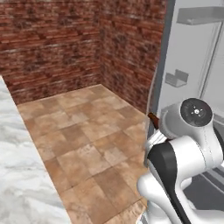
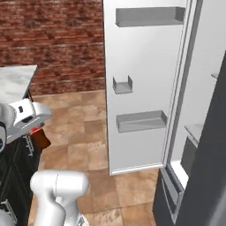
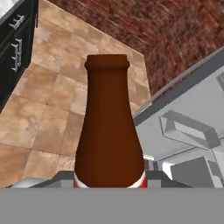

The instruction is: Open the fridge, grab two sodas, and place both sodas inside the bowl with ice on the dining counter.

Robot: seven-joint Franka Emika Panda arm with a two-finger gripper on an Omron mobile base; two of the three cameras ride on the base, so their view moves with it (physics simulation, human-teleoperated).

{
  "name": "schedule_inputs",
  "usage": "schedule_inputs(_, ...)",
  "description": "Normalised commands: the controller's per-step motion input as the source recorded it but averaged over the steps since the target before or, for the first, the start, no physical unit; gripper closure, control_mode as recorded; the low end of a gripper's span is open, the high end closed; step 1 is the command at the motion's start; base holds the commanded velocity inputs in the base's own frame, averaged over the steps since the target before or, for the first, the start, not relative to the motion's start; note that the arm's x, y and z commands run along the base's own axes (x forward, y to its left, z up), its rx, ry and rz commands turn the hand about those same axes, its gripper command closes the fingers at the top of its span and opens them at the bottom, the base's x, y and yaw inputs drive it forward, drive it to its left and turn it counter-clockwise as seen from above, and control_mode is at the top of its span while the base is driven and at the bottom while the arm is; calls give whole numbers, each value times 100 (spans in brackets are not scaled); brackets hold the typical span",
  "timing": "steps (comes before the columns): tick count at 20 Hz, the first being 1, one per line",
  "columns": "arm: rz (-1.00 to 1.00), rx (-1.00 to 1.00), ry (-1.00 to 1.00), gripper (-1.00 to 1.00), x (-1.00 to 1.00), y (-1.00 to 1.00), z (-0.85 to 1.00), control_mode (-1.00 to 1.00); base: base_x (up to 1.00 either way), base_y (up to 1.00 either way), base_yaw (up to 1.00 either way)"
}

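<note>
Hand view: dark brown bottle stands up right in front of the camera, narrow neck pointing away, base low in the frame between the gripper finger pads, so the jaws are pinching the bottle, partly closed around its body. A bit of red shows at the bottle's base. Behind it tan tile floor, brick wall and the open fridge door with its grey shelf bins.

Right base view: fridge door swung open, white inner face toward the camera with three grey bins, white interior further right. Bottle peeks out as a brown bit under the white hand at left, over the floor, well apart from the fridge door. Corner of the marble counter at left edge.

Left base view: arm bulks up lower right, a sliver of bottle shows beside the fridge door edge; marble counter along the left
</note>
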Motion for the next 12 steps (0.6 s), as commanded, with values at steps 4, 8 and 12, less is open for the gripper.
schedule_inputs(4,0,0,0,100,0,0,0,100,50,70,31)
schedule_inputs(8,0,0,0,100,0,0,0,100,71,61,25)
schedule_inputs(12,0,0,0,100,0,0,0,100,93,49,20)
